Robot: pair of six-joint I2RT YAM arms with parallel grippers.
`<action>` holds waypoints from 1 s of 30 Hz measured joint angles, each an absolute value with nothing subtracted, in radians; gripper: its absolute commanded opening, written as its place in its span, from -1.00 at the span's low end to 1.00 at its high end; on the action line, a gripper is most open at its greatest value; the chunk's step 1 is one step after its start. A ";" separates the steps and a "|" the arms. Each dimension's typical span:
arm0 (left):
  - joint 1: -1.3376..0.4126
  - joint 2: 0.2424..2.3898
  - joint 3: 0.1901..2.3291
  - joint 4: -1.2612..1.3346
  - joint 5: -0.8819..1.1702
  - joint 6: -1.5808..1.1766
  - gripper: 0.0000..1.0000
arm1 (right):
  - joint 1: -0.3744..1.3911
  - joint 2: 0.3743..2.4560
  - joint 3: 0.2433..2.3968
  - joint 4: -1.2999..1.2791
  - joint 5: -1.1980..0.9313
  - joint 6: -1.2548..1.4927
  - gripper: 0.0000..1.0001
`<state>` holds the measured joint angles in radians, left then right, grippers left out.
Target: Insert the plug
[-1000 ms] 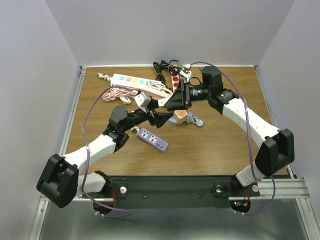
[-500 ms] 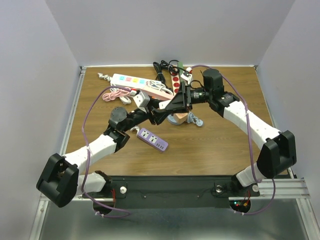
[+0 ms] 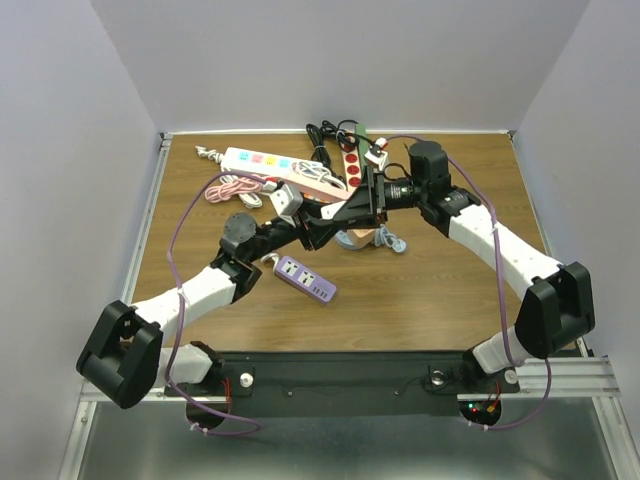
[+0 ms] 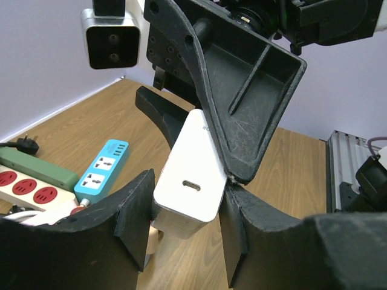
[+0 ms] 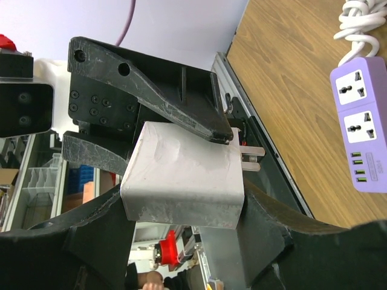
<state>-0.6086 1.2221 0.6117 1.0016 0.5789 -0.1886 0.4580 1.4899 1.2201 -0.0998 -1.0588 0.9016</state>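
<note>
A white charger plug hangs in the air above the table's middle, held between both grippers. My right gripper is shut on its body, and the metal prongs stick out to the right. My left gripper has both fingers pressed against the plug's sides, with the USB port end facing its camera. In the top view the two grippers meet at the left gripper and right gripper, which hide the plug. A purple power strip lies just below them.
Several power strips and cords crowd the far middle: a white strip with coloured sockets, a pink one, a red-socket strip and a blue strip. A peach object sits under the grippers.
My left gripper's fingers have closed in onto the plug. The right arm has shifted slightly with the plug still in its grip.
</note>
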 measured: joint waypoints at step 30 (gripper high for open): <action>-0.650 1.350 0.614 0.774 0.979 -0.247 -1.00 | 0.354 1.244 1.037 -0.223 -0.916 0.287 0.50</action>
<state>-0.6502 1.3502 0.6140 0.7738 0.9794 -0.2466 0.3542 1.2442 1.0367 -0.2230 -0.9165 0.2871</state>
